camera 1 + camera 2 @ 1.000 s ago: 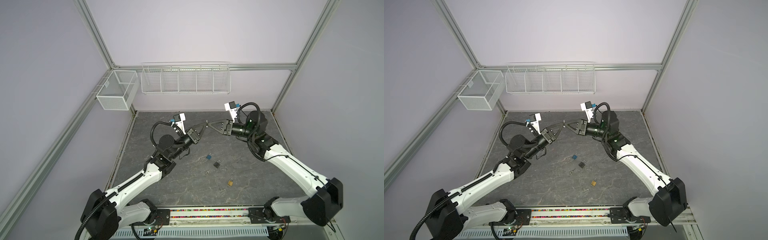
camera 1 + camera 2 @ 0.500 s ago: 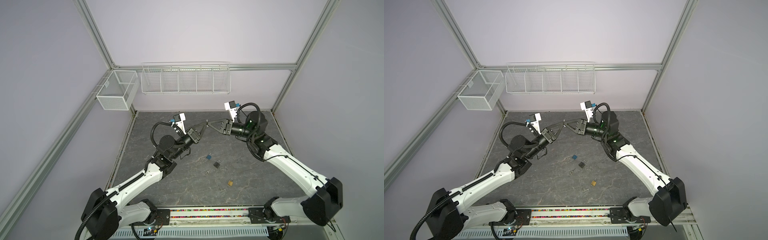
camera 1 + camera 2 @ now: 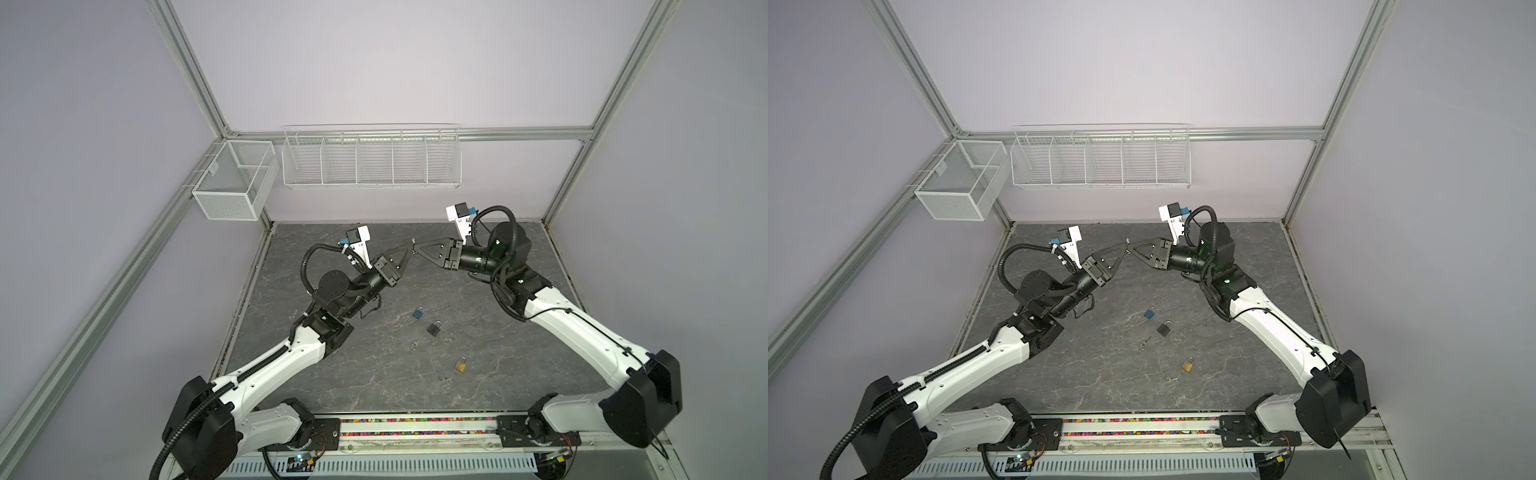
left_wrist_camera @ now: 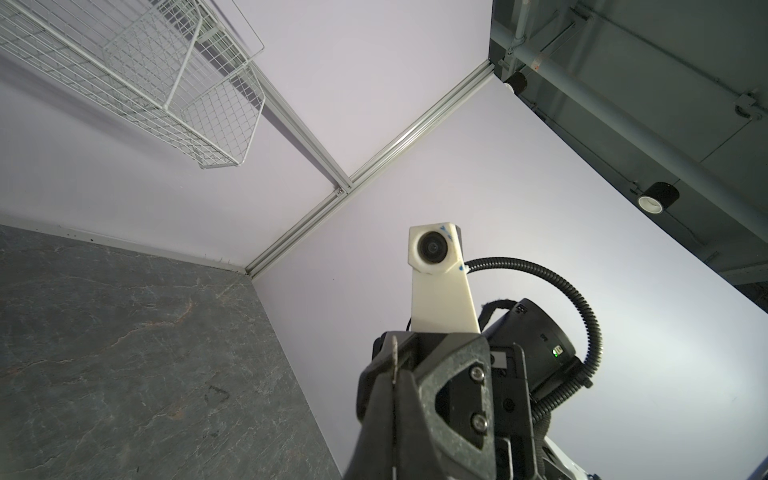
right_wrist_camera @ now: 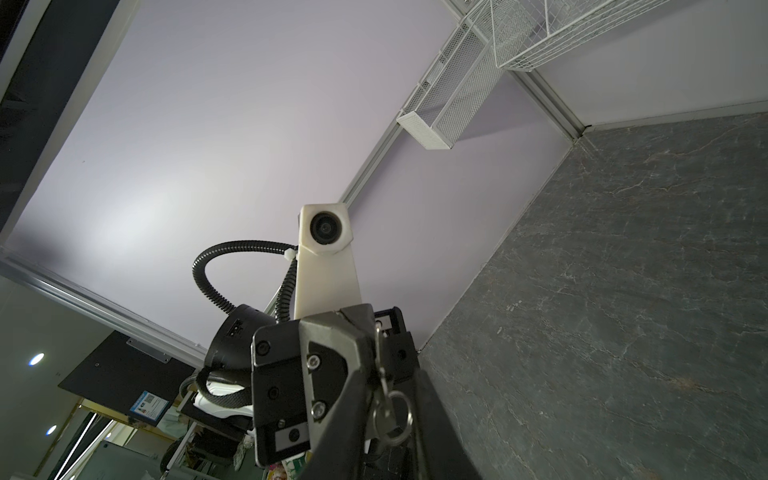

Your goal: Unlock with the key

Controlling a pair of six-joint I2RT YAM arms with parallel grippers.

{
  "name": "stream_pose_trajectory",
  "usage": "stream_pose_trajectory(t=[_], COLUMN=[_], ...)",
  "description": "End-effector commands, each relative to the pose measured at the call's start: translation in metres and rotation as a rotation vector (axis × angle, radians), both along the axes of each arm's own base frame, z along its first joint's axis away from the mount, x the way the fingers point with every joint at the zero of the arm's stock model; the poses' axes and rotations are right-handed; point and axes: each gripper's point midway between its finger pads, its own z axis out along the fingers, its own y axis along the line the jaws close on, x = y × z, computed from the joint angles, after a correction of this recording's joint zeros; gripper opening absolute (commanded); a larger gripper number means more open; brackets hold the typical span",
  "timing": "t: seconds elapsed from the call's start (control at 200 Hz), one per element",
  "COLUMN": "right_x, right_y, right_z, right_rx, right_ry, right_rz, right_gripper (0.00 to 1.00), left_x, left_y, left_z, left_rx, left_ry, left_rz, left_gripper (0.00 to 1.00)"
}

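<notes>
right gripper (image 3: 422, 248) jaws have been drawn closer around the key (image 5: 381, 374), held in the air by the shut left gripper (image 3: 409, 248) (a firm right hold cannot be told). if let go early, the key could be dropped among the padlocks (image 3: 434, 328).

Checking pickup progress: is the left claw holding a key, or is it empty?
Holding one: the left claw is shut on the blade of a key in mid-air; its ringed head reaches into the right claw.
</notes>
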Motion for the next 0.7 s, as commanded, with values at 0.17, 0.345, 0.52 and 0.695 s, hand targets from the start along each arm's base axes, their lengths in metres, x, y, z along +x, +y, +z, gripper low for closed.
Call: stream_pose_trajectory(t=[0.17, 0.345, 0.52, 0.695], right_x=[-0.0031, -0.0037, -0.0029, -0.0019], right_y=[0.0058, 0.0086, 0.0086, 0.0077], right_z=[0.0047, 0.0060, 0.0066, 0.0078], right_rx=[0.015, 0.015, 0.015, 0.016], right_ry=[-0.003, 0.000, -0.001, -0.005], right_rz=[0.025, 0.036, 0.033, 0.027], right_gripper=[0.18, 0.12, 0.07, 0.06], left_x=[-0.0019, -0.0009, 0.0001, -0.0011], left_y=[-0.0023, -0.0030, -0.0024, -0.0020], left_z=[0.0148, 0.0129, 0.0110, 0.0110], left_rx=[-0.035, -0.029, -0.023, -0.023], left_ry=[-0.025, -0.025, -0.018, -0.020], left_rz=[-0.009, -0.004, 0.002, 0.000], left_gripper=[0.00, 0.00, 0.00, 0.00])
